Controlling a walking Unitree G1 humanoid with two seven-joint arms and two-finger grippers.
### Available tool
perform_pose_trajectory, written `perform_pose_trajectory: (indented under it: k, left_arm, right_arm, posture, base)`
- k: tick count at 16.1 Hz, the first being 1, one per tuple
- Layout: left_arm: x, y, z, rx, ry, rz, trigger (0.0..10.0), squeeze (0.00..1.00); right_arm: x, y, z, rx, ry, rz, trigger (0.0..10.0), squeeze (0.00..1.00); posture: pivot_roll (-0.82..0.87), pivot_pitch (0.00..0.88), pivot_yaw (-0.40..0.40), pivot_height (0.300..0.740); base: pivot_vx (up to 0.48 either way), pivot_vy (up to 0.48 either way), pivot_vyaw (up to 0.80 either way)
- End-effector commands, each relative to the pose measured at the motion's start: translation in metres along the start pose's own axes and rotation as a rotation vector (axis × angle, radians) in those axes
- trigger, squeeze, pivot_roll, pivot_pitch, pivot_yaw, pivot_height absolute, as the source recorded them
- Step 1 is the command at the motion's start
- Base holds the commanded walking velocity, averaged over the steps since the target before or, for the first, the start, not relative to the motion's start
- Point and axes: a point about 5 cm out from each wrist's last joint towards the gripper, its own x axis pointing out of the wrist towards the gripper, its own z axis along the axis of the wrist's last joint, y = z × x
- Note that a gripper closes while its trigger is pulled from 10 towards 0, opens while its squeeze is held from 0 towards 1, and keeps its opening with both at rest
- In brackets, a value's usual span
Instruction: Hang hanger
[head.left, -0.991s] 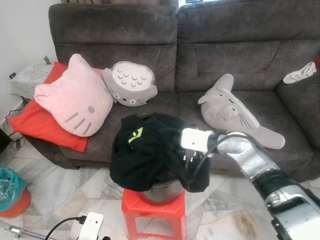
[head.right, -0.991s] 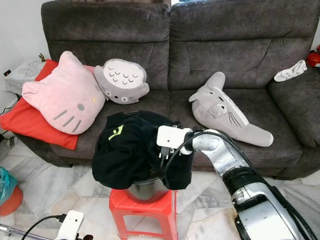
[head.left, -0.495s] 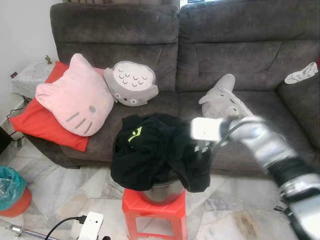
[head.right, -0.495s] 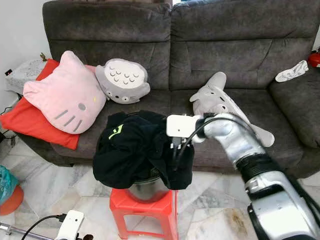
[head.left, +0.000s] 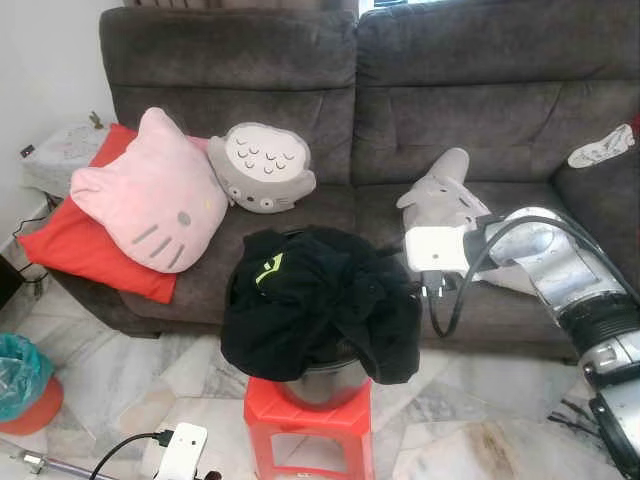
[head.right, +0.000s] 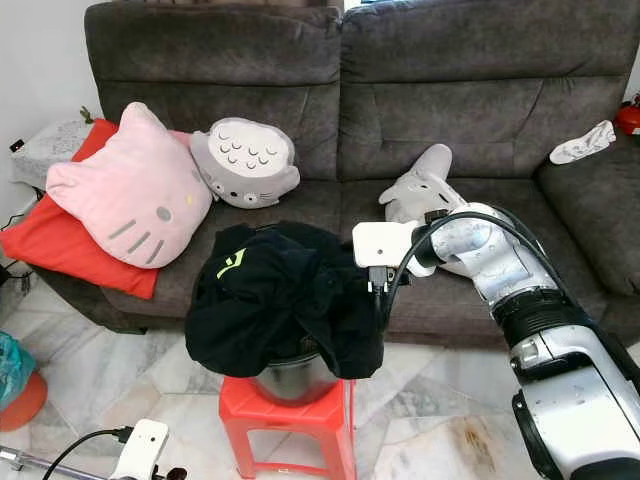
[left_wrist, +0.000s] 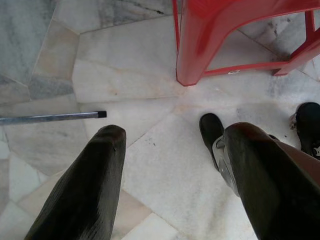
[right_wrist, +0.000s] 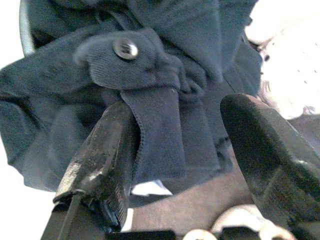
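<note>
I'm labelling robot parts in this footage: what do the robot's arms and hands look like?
The right arm is a silver segmented tube with a dark band near the elbow and a looping black cable. A white boxy module sits at its wrist, above the right hand, which has two long, black, rounded fingers. The left hand has the same two black fingers; a white module with a black cable sits at its wrist.

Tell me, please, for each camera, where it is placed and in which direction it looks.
Left eye view, on the head, looks forward and down at the sofa, the black garment and the red stool; the right arm shows.
Right eye view, beside it, sees the same scene; the right gripper is at the garment's edge.
Left wrist view looks down past open fingers at the marble floor and the stool's leg.
Right wrist view looks past open fingers at the garment.
</note>
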Motion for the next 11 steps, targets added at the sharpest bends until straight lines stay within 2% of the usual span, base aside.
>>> perform_pose_trajectory:
  k: [1,4,7,9,11]
  left_arm:
    - [-0.001,0.003,-0.003,0.005,0.016,0.004,10.0,0.00]
    - [-0.001,0.003,-0.002,0.003,0.015,0.004,10.0,0.00]
    - [-0.001,0.002,-0.002,0.003,0.014,0.001,10.0,0.00]
    - [-0.001,0.002,-0.002,0.003,0.014,0.001,10.0,0.00]
    - [-0.001,0.002,-0.002,0.001,0.012,0.005,10.0,0.00]
  right_arm:
    - [-0.002,-0.001,0.005,-0.016,-0.028,0.001,10.0,0.00]
    - [-0.003,0.003,0.012,0.002,-0.101,0.002,10.0,0.00]
    - [-0.003,0.018,0.019,0.013,-0.182,0.034,10.0,0.00]
    - [-0.003,0.022,0.023,0.024,-0.221,-0.001,10.0,0.00]
    - [-0.011,0.015,0.032,0.080,-0.350,-0.319,10.0,0.00]
  posture:
    - [-0.08,0.000,0.091,0.740]
    - [-0.08,0.000,0.092,0.740]
    - [-0.08,0.000,0.093,0.740]
    - [-0.08,0.000,0.093,0.740]
    - [-0.08,0.000,0.089,0.740]
  base:
    - [0.000,0.000,0.00]
    - [0.000,0.000,0.00]
    - [0.000,0.000,0.00]
    - [0.000,0.000,0.00]
    - [0.000,0.000,0.00]
